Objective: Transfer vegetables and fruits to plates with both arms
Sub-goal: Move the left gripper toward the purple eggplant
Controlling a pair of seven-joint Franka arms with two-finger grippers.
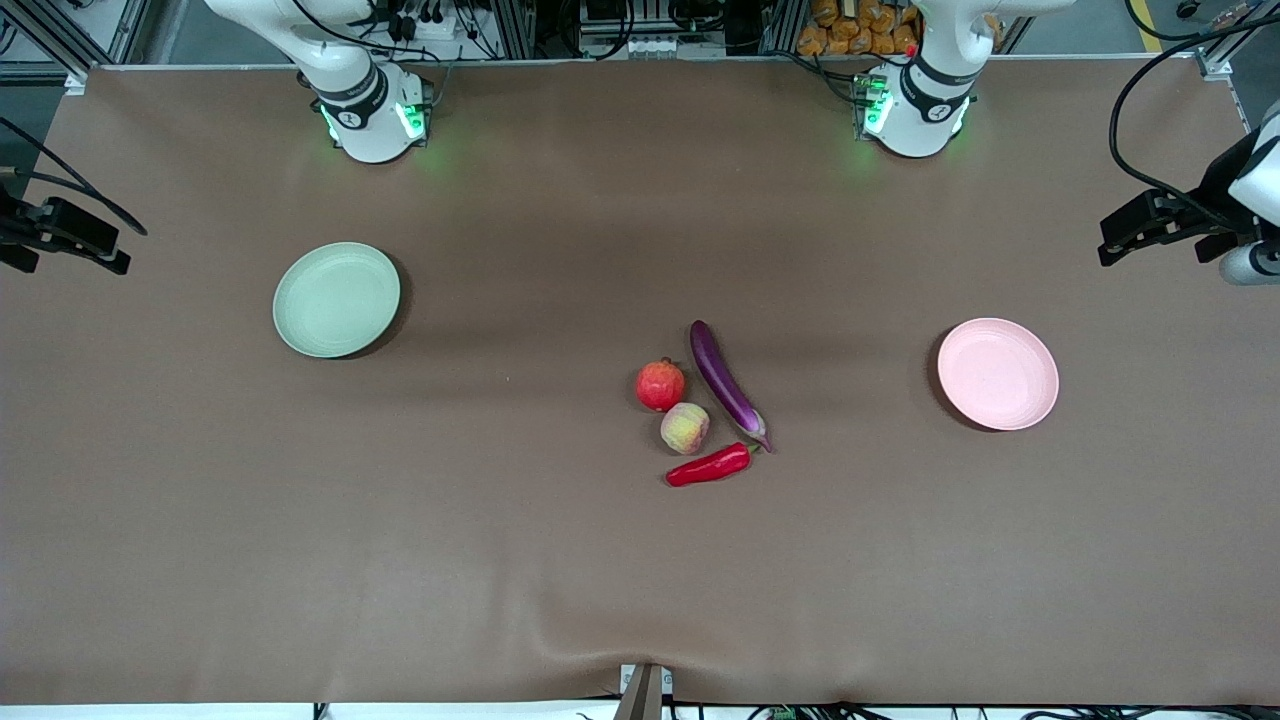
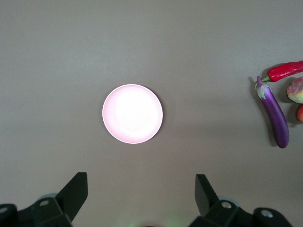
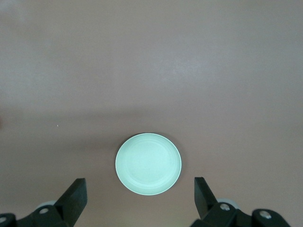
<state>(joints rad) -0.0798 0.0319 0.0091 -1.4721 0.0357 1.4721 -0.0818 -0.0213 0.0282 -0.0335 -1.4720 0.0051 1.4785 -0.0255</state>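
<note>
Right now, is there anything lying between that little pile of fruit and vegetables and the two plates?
Nothing visible. Bare brown table separates the eggplant, pomegranate, peach and chili from the pink plate and the green plate. Both plates are empty.

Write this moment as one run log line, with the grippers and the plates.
left gripper: open, high over table | right gripper: open, high over table | pink plate, green plate: empty | produce: none moved
</note>
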